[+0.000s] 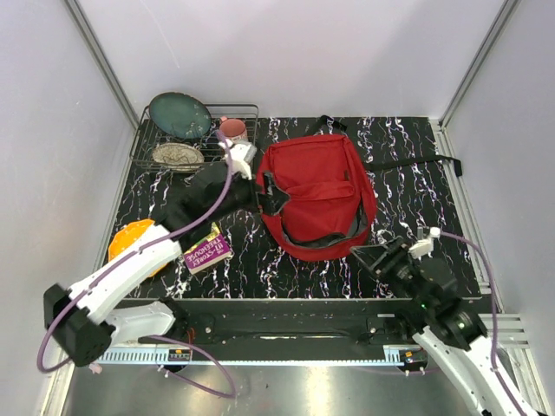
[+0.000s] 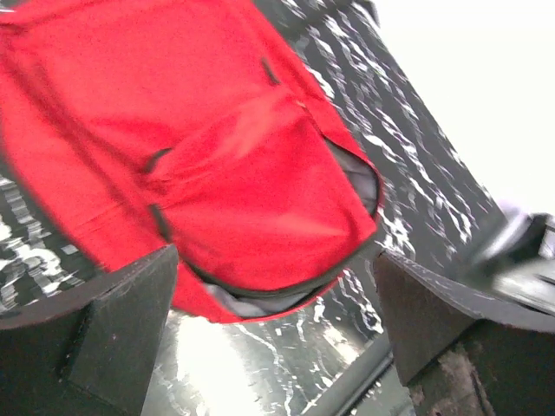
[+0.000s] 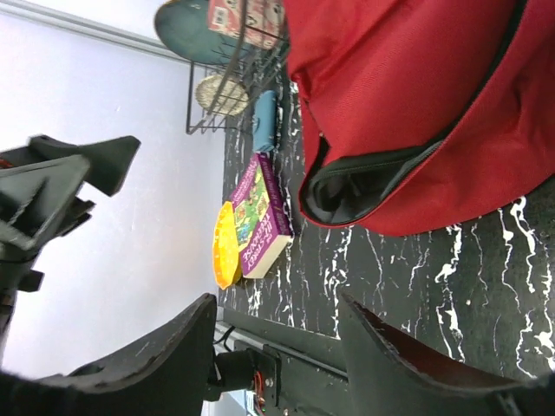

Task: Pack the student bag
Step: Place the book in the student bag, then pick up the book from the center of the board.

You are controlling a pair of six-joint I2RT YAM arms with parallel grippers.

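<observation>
Black marbled desk (image 1: 416, 217) shows bare between the bag (image 1: 316, 186) and the right wall, with a narrower strip before the near edge. The red bag lies mid-desk. Its zip gapes toward the arms, showing grey lining, and black straps (image 1: 416, 159) trail off far right. The left claw (image 1: 270, 192) stands wide at the bag's left edge, gripping nothing. The right claw (image 1: 368, 258) is parted and empty, just off the bag's near right corner. A purple book (image 1: 208, 249), an orange plate (image 1: 126, 238) and a wire rack (image 1: 147, 143) crowd the left side.
</observation>
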